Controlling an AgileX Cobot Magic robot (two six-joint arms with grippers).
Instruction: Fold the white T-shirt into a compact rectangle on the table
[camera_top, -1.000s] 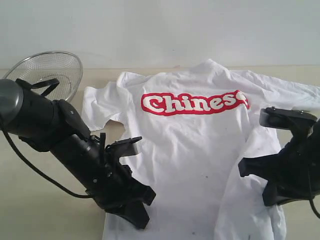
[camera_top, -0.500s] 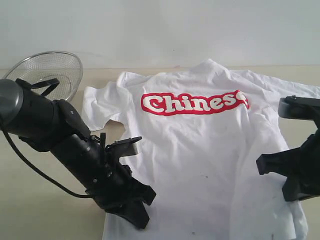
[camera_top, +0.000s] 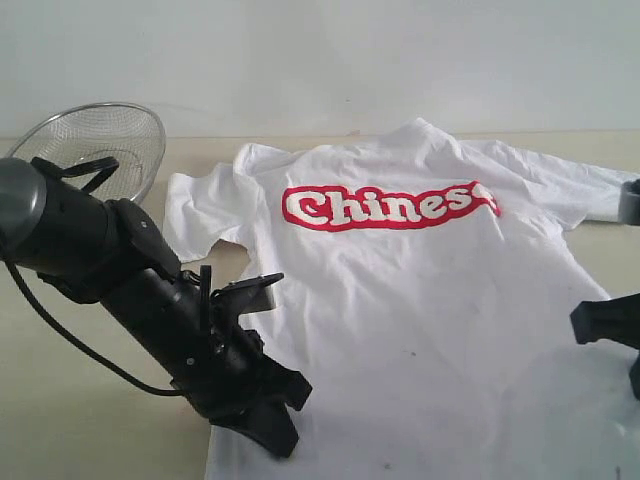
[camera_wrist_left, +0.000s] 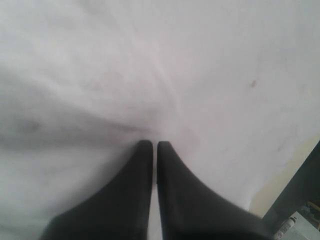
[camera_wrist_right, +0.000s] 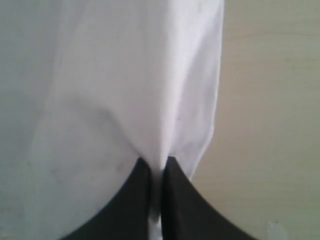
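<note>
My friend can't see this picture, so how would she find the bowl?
Start at the wide beige table, where a white T-shirt lies spread out. Go past its sleeve to the far left of the exterior view, behind the black arm: there is the bowl. It alone is round, silvery and made of see-through wire mesh.

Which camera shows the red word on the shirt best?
The exterior view: the red word is in plain sight across the shirt. Both wrist views show only plain white cloth up close, no red at all.
</note>
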